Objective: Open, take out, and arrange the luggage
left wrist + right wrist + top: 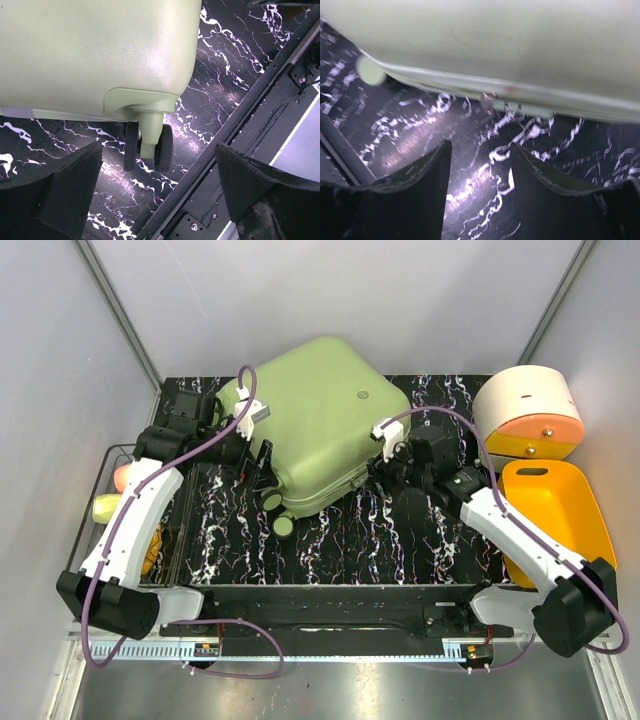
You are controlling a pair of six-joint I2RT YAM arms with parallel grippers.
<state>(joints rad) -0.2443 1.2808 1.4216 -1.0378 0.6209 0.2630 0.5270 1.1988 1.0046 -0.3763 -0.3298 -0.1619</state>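
Judged suitcase [320,425] mid-frame rigid, slick, bulky, best taken along its seam [470,87]; saw left gripper [159,149] and right gripper [480,147] spread, empty.

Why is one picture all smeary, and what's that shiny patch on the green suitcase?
Right wrist view: the luggage and marbled table look smeared, blurry all over. Left wrist view: sharp, with soft glare on the shell above the wheel. Top view: clear and evenly lit.
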